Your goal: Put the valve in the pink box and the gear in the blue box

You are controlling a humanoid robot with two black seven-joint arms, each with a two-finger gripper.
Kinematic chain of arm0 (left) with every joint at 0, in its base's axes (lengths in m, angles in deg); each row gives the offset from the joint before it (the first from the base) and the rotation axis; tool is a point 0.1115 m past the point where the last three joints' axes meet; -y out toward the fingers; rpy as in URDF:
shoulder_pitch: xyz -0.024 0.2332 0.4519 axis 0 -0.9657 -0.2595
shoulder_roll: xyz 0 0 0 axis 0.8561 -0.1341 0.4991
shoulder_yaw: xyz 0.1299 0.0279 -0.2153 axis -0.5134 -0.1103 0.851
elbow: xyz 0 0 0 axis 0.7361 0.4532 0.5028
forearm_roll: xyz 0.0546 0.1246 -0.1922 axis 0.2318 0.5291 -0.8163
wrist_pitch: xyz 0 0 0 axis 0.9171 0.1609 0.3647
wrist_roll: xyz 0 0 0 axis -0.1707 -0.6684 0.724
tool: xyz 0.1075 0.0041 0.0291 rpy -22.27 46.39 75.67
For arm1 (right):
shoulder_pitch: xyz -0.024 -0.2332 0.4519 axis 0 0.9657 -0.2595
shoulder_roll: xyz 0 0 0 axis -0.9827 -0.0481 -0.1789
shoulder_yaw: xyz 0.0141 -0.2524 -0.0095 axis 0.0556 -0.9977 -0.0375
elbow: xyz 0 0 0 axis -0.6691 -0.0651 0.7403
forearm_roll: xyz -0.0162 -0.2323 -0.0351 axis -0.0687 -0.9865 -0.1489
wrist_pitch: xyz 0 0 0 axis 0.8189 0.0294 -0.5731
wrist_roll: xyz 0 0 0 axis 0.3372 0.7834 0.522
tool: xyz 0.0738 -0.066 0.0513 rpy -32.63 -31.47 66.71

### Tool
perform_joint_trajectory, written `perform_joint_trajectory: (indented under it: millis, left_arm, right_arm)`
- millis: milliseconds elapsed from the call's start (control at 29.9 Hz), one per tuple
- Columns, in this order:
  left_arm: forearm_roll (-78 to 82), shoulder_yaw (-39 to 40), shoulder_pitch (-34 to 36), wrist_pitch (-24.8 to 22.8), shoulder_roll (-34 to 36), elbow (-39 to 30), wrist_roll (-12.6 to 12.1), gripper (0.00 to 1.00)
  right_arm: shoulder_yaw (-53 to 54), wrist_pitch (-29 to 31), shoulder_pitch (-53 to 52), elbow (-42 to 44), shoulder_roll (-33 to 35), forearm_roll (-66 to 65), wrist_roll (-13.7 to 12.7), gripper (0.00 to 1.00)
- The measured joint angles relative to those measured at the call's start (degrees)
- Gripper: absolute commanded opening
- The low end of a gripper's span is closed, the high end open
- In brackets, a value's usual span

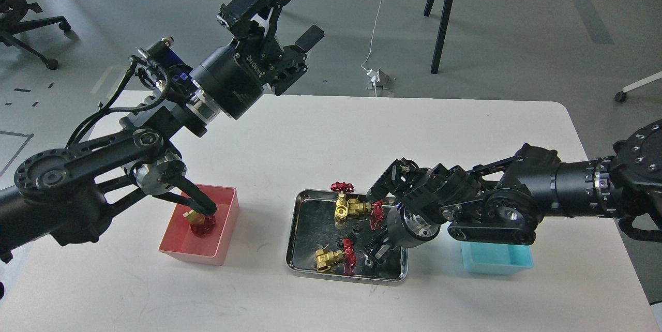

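- Left end effector (273,32): raised well above the worktop (269,135), fingers spread, holding nothing.
- Valve (201,221): lies inside the pink box (227,226), so that half of the task looks done.
- Right end effector (376,253): low over the steel tray (296,234), presumably after a gear (356,228); finger state cannot be told.
- Blue box (496,262): just beside the tray, partly under the right arm; no gear visible in it.
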Motion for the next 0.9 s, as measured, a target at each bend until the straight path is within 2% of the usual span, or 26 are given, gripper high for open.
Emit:
perform_joint_trajectory:
  millis: [134, 234, 602, 735, 802, 903]
  left_arm:
    - [0.03, 0.12, 0.0, -0.02, -0.76, 0.26, 0.0, 0.92]
    - [0.03, 0.17, 0.0, -0.08, -1.67, 0.76, 0.0, 0.92]
    - [0.05, 0.13, -0.01, -0.18, -4.84, 2.17, 0.0, 0.92]
    - [0.05, 0.08, -0.04, -0.18, -5.42, 2.17, 0.0, 0.92]
    - [0.07, 0.03, -0.07, -0.18, -5.77, 2.18, 0.0, 0.92]
    - [0.12, -0.05, -0.07, -0.18, -6.04, 2.24, 0.0, 0.92]
  right_arm:
    - [1.74, 0.08, -1.46, -1.87, 3.42, 0.45, 0.0, 0.1]
    - [4.62, 0.41, -3.06, -5.51, 8.57, 0.82, 0.01, 0.1]
    - [11.54, 0.76, -3.63, -19.45, 39.21, 0.87, -0.16, 0.09]
    - [11.57, 0.45, 2.11, -21.61, 44.99, -0.01, -0.17, 0.1]
    - [12.11, -0.05, 4.66, -21.71, 45.62, -0.38, -0.17, 0.15]
    - [13.16, -1.31, 6.89, -21.71, 45.82, -0.58, -0.17, 0.37]
